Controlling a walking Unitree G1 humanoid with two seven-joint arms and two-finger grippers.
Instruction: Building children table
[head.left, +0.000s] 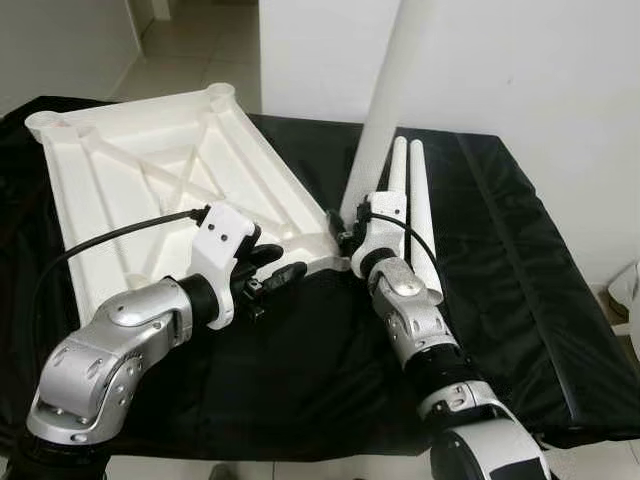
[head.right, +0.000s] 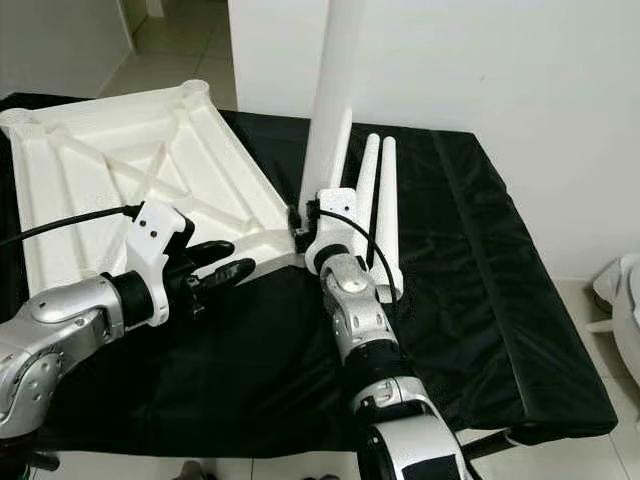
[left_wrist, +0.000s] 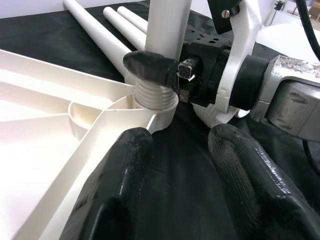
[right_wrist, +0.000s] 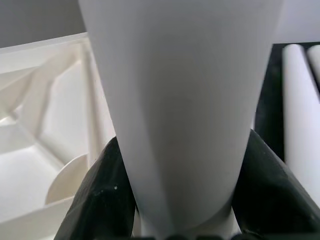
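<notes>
Tabletop, white and upside down, lies on the black cloth; left gripper, fingers apart, holds nothing beside its near corner, where right gripper clasps an upright leg in the socket; spare legs lie just right

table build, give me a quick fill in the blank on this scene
1. The right gripper is shut on an upright white ____.
2. The tabletop lies upside down on a ____ cloth.
3. Spare legs lying on the cloth: ____.
4. The left gripper, by the tabletop's corner, is ____.

Missing words: leg; black; three; open
</notes>
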